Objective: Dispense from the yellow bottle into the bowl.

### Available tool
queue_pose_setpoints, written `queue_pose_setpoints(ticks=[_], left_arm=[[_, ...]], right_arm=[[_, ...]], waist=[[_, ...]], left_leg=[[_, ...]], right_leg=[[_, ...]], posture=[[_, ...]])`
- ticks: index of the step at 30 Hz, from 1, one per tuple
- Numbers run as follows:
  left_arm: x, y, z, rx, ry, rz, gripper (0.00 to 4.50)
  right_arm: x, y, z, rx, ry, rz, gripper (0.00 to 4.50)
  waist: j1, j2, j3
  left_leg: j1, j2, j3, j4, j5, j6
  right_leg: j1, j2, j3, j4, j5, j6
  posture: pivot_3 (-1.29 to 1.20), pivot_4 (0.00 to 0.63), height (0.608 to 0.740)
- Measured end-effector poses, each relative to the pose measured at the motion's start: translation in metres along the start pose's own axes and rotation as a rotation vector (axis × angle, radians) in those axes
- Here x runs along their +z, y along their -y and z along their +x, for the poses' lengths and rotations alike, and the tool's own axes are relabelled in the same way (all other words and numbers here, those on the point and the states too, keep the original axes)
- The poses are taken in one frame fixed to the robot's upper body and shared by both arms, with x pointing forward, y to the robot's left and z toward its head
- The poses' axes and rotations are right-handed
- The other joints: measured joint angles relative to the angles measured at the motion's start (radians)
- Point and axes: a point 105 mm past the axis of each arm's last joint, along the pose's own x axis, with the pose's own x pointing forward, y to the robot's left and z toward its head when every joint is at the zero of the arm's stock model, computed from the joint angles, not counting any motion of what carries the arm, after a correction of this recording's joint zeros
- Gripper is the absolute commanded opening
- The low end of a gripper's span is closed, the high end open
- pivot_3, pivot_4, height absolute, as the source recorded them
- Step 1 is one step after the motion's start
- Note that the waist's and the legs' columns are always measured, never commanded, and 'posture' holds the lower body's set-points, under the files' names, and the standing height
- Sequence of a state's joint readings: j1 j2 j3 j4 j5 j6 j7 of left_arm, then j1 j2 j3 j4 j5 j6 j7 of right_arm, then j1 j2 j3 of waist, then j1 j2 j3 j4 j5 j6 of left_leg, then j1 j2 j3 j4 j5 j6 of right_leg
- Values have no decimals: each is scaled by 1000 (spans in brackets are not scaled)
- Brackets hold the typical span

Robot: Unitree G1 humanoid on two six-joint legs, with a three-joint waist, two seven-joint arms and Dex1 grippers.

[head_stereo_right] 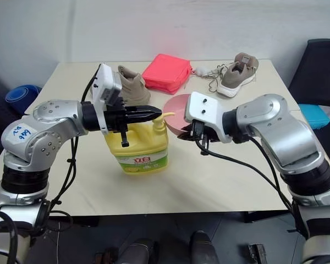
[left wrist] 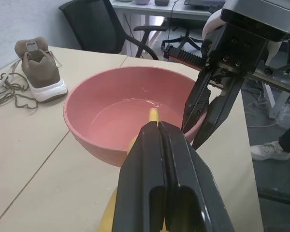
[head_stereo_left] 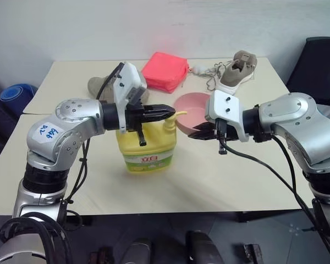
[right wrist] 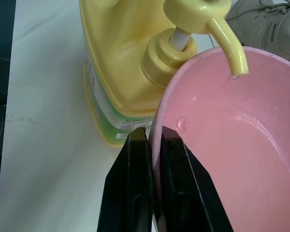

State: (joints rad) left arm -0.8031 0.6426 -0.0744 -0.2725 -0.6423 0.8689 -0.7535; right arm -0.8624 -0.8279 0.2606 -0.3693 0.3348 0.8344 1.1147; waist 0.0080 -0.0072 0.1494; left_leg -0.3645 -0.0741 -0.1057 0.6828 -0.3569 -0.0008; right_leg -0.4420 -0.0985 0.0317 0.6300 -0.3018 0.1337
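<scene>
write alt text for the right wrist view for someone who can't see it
The right end effector is shut on the rim of the pink bowl, holding it under the spout of the yellow bottle. A thin thread of liquid runs from the spout into the bowl, and a grey shoe lies behind.

Both head views look forward and down from above and behind the arms, taking in the whole table, both arms and the far wall; they share nearly everything. The left wrist view looks along its own pressed-together fingers, close over the bowl ahead of the jaws, toward a shoe and chair beyond. The right wrist view peers down past its jaws, very near, at the bowl rim pinched between them and the yellow bottle just beyond.
</scene>
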Motion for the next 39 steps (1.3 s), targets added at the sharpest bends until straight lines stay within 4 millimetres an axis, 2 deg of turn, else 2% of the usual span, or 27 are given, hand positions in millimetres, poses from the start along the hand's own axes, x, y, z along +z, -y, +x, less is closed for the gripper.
queue_pose_setpoints(ticks=[5,12,18,22,26,29,31,34,36,39], left_arm=[[-5,-1,-3,9,-49,-29,15],[-6,-2,-4,13,-55,-39,15],[-6,1,-6,-18,46,-137,15],[-1,-3,-17,-37,131,-200,15],[6,-13,-41,-8,250,-162,15],[15,-12,-69,-10,314,-126,15],[11,-11,-91,7,308,-104,15],[-19,-18,-125,126,230,-127,15],[-41,-19,-136,195,159,-120,15],[-65,-16,-149,271,91,-89,15]], right_arm=[[1,-4,1,9,10,-7,0],[3,-5,1,9,19,-5,0],[-6,-7,3,8,16,26,0],[-17,-12,4,10,20,55,0],[-32,-6,-7,-48,8,80,0],[-54,-2,-20,-115,-10,107,0],[-82,-3,-25,-151,-34,156,0],[-141,-14,-31,-184,-110,248,0],[-170,-18,-34,-209,-136,262,0],[-198,-17,-37,-262,-126,247,0]], waist=[[1,0,0],[1,1,-2],[5,2,-3],[7,2,0],[7,1,4],[5,0,4],[-2,1,4],[-9,1,6],[-10,3,7],[-12,3,8]], left_leg=[[14,1,0,-6,-1,1],[14,1,0,-6,-1,1],[13,1,0,-5,-1,1],[11,1,0,-5,-1,1],[5,1,0,-5,-1,1],[-2,1,0,-4,-1,1],[-4,1,0,-4,-1,1],[-4,0,1,-4,-1,1],[-3,0,3,-2,-1,1],[-2,1,3,-2,0,1]], right_leg=[[14,0,0,-4,0,0],[15,0,0,-5,0,0],[14,0,0,-4,0,0],[11,0,0,-4,0,0],[5,0,0,-4,0,0],[-3,0,0,-3,0,0],[-4,0,0,-2,0,0],[-4,0,0,-4,0,0],[-4,0,1,-3,0,0],[-3,0,2,-2,1,0]], posture=[[0,150,740],[0,150,740],[0,150,740],[0,150,740],[0,150,740],[0,150,740],[0,150,740],[0,150,740],[0,150,740],[0,150,740]])
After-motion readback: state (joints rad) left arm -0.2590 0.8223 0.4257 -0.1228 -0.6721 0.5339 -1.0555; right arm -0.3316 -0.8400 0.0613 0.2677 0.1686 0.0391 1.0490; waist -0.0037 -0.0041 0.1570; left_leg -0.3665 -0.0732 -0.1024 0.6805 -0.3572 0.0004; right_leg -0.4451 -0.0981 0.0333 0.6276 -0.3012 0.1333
